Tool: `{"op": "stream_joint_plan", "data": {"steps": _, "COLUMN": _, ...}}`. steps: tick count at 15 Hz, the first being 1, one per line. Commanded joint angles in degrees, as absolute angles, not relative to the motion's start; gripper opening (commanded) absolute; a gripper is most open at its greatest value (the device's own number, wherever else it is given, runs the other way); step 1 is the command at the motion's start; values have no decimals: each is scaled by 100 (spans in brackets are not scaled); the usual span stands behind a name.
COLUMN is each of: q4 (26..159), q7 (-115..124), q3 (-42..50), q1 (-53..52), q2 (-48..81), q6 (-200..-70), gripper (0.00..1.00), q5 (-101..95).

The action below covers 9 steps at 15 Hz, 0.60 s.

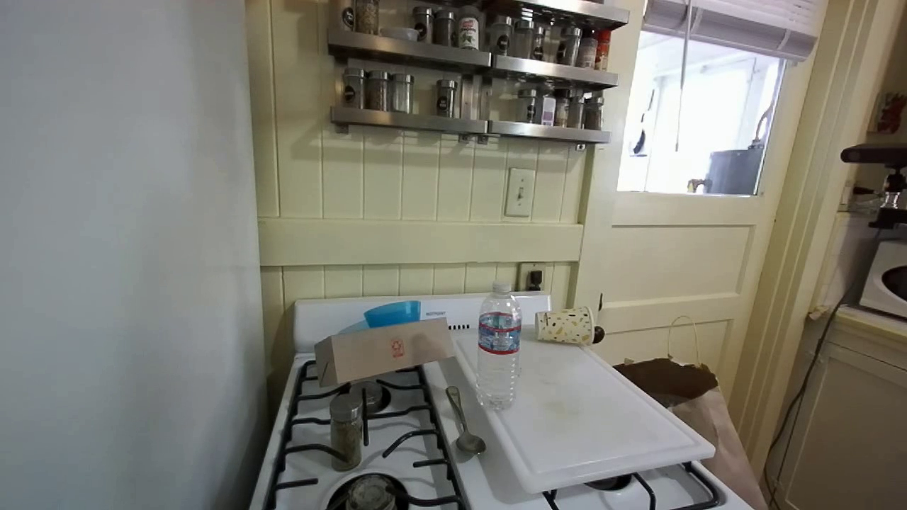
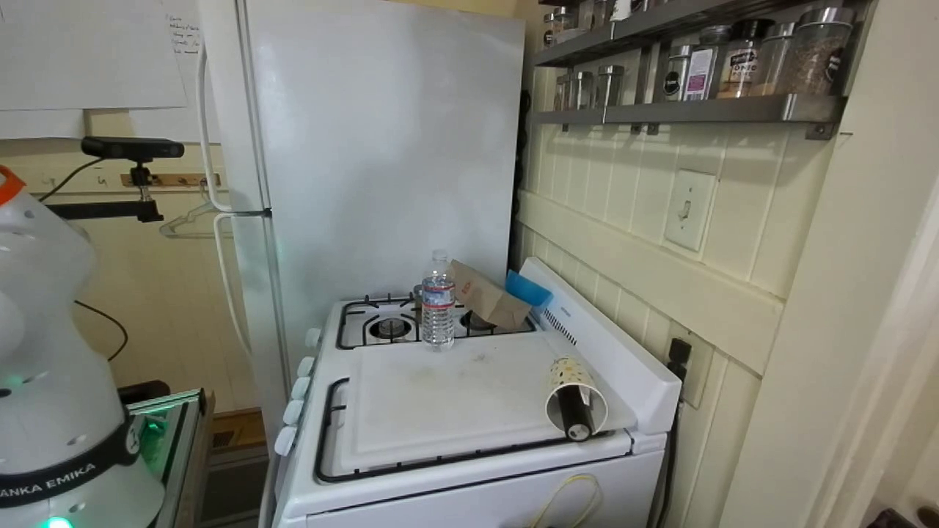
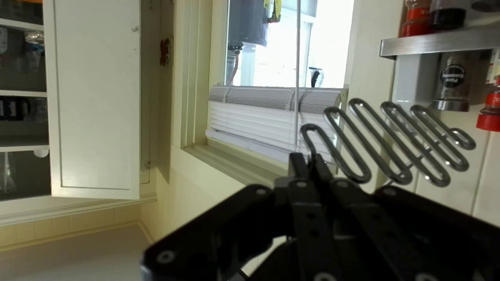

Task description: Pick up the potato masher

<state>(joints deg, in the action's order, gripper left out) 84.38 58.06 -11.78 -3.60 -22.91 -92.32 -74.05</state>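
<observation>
Across the right half of the wrist view, the potato masher (image 3: 386, 149) spreads its silvery zigzag wire head, the window blind (image 3: 250, 125) partly behind it; the gripper (image 3: 311, 160) has its jaws clamped on one end of the wire, and the masher's handle cannot be made out. On the stove (image 1: 492, 482) in both exterior views, a plastic water bottle (image 1: 498, 375) stands upright at the edge of a white cutting board (image 1: 602, 418), and a speckled paper cup (image 2: 568, 372) lies on its side at one corner, a black handle (image 2: 571, 412) sticking out of its mouth.
</observation>
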Motion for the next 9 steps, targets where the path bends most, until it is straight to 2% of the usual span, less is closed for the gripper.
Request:
{"op": "stream_joint_plan", "data": {"steps": 1, "q4": 8336, "q7": 5692, "q3": -1317, "q1": -220, "q2": -2172, "q6": -9085, "gripper": 1, "q5": -7800}}
{"op": "stream_joint_plan", "data": {"steps": 9, "q4": 8411, "q7": 5565, "q3": -1257, "q1": -317, "q2": -2087, "q6": -9148, "gripper": 1, "q5": -8191}}
